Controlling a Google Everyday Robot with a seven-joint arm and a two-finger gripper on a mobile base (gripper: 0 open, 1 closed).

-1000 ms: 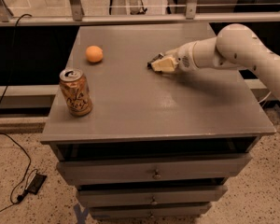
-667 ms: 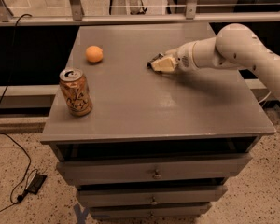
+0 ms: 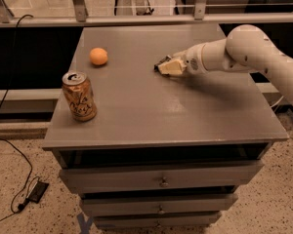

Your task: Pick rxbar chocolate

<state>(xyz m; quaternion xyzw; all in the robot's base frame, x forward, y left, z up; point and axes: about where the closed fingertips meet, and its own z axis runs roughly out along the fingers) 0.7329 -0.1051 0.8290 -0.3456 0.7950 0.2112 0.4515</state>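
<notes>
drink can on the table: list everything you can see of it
The drink can looks like orange-gold metal with dark script lettering and a silvery top with a pull tab. It stands upright near the front corner of the grey table, on the left in the view, touching only the tabletop. The orange fruit sits behind it, apart. The hand is low over the far side, well clear of it.

dim, warm light from above; soft sheen on the table (image 3: 185, 104) at mid-frame, faint shadow under the gripper (image 3: 167, 67) right of centre.
</notes>
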